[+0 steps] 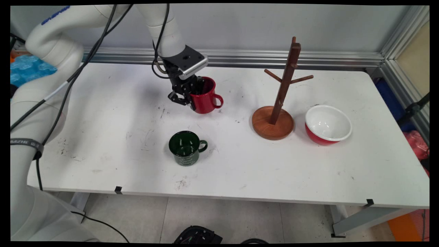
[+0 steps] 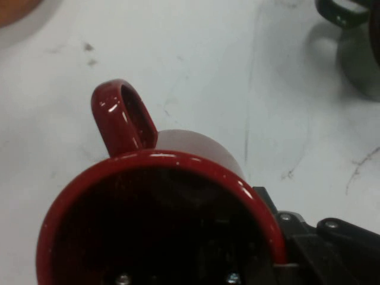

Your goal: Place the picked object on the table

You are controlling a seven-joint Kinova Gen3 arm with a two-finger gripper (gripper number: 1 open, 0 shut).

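The gripper (image 1: 189, 97) is clamped on the wall of the red mug (image 1: 205, 96), one finger inside the cup and the other outside against its left flank, so the mug's rim sits between them. In the main view the mug is a little tilted, its mouth leaning toward the gripper and its handle (image 1: 217, 101) pointing right, away from the fingers; whether its base touches the table (image 1: 103, 120) or hangs just above it cannot be told. In the hand view the red mug (image 2: 160, 225) fills the lower part, its dark hollow opening toward the camera, the handle (image 2: 122, 116) rising at upper left and the black linkage (image 2: 320, 249) lying against the rim at lower right. The mug is over the table's far middle. Near it, toward the front edge, stands a green mug (image 1: 185, 148), upright, handle to the right, apart from the red one. To the right, well apart from the gripper, is a wooden mug tree (image 1: 278, 103) on a round base, its pegs bare, and just beside that a red bowl (image 1: 328, 125) with a white inside, standing upright.
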